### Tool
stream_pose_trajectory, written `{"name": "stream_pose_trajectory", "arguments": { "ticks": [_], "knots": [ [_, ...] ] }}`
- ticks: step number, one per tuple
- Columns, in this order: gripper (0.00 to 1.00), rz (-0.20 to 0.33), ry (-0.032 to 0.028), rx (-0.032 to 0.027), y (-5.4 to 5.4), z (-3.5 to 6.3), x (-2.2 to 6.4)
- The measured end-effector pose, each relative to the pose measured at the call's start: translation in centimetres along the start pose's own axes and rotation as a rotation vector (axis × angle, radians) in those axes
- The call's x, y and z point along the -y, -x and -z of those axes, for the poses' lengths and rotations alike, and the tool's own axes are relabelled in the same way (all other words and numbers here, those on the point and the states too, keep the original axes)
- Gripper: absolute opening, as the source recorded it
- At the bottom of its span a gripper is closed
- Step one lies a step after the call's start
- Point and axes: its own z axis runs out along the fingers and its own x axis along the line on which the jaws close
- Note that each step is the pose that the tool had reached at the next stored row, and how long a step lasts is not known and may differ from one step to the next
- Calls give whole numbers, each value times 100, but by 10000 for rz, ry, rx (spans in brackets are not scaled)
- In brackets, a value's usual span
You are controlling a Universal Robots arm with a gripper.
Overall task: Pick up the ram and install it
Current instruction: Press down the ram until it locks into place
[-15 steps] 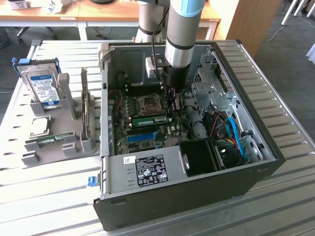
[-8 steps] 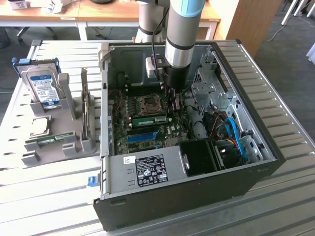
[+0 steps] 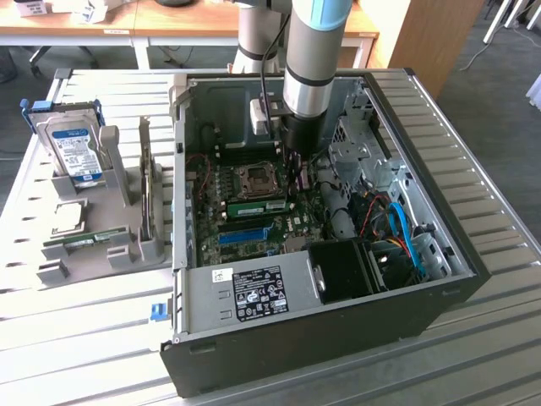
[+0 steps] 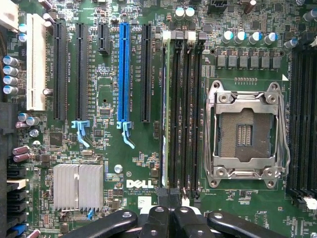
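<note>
On the exterior view's left, a grey plastic holder rack [image 3: 101,237] on the slatted metal desk [image 3: 76,338] carries a blue-labelled hard drive [image 3: 74,152] and a square silver processor chip [image 3: 68,216]. To its right lies the open black computer case [image 3: 321,338]. Inside, the thin green ram stick [image 3: 258,205] sits in a slot beside the empty processor socket [image 3: 255,178] on the green motherboard [image 4: 124,163]. The end effector [image 4: 171,218], fingers together and holding nothing, hangs just above the ram [image 4: 165,99].
</note>
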Motion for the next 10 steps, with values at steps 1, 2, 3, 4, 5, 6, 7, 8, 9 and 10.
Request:
{"name": "stream_pose_trajectory", "arguments": {
  "ticks": [1, 2, 3, 4, 5, 6, 7, 8, 9, 10],
  "knots": [
    [11, 0, 0, 1, 0, 0, 0],
    [11, 0, -1, 1, 0, -1, 0],
    [11, 0, -1, 2, 0, -3, 0],
    [11, 0, -1, 1, 0, -3, 0],
    [11, 0, -1, 2, 0, -3, 0],
    [11, 0, -1, 1, 0, -3, 0],
    [11, -1, 0, 2, 0, -1, 0],
    [11, -1, 2, 7, 1, 4, 0],
    [11, -3, 8, 10, 1, 15, 0],
    [11, -3, 18, 3, 0, 34, 0]
  ]
}}
